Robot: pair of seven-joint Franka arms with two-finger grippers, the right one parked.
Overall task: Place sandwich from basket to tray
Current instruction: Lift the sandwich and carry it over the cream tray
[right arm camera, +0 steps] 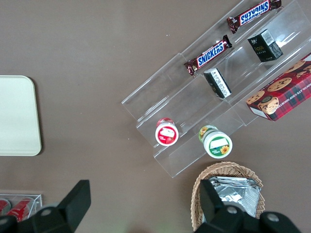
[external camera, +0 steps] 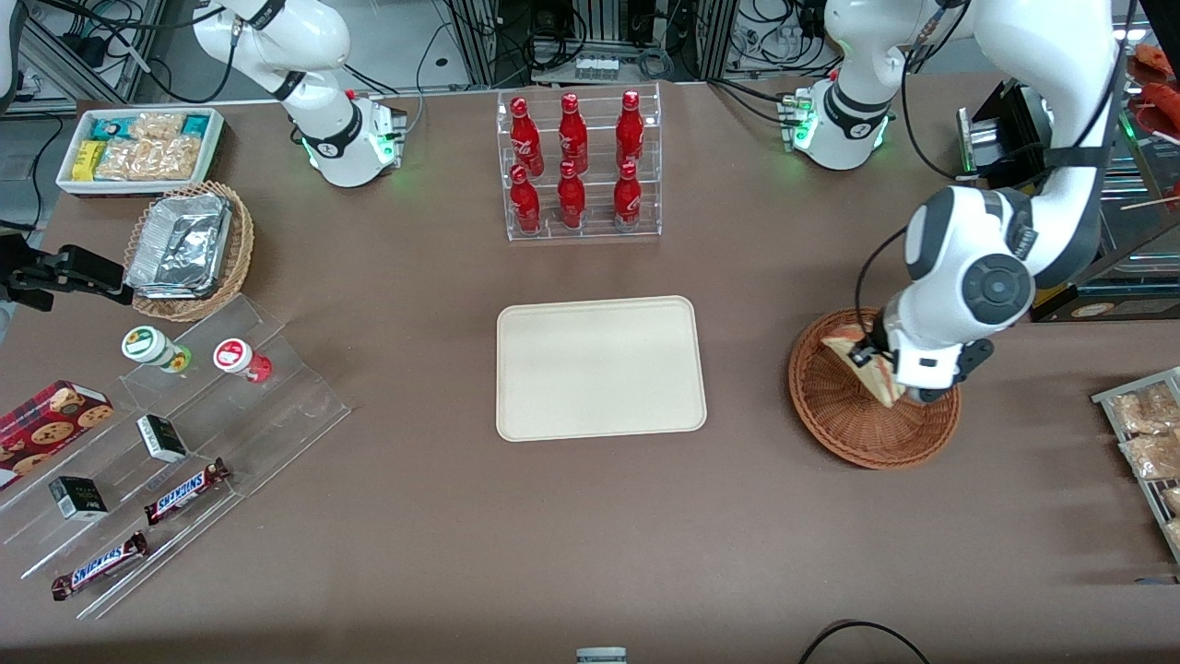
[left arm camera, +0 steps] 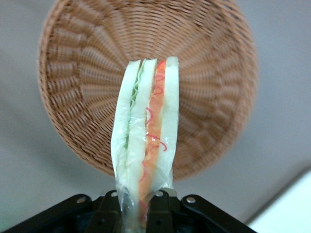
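sandwich (left arm camera: 146, 145) pinched in gripper (left arm camera: 141, 206), lifted above basket (left arm camera: 73, 97); carry to tray (external camera: 599, 369) and release remain.

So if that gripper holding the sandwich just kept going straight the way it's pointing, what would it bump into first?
Most likely the basket. The gripper is shut on the sandwich and points down at the woven bowl, so the sandwich's tip would probably meet the wicker first. How big the gap is can't be judged.
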